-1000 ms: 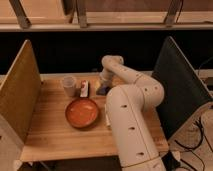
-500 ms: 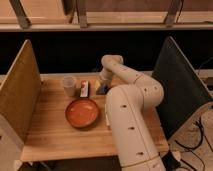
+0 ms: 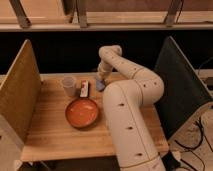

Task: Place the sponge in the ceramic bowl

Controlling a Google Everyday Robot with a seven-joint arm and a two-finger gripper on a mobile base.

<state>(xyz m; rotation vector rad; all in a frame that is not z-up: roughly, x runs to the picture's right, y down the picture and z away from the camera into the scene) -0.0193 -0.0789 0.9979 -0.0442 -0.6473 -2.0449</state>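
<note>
Blue sponge point(image 3: 100, 86) at far worktop point(image 3: 50, 130) edge, just right of box point(image 3: 84, 88), seemingly pinched in fingers of gripper point(image 3: 101, 81); orange bowl point(image 3: 82, 112) nearer front, well apart, cup point(image 3: 69, 85) behind it.

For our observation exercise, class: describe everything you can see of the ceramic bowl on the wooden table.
The ceramic bowl is wide, shallow and round, orange-red inside with a dark rim. It stands upright on the wooden table, with nothing visible in it. The translucent cup and a small box stand behind it, apart from it; the robot's white arm rises close beside it. The pincer is beyond the bowl, at the blue sponge, not above the bowl.
</note>
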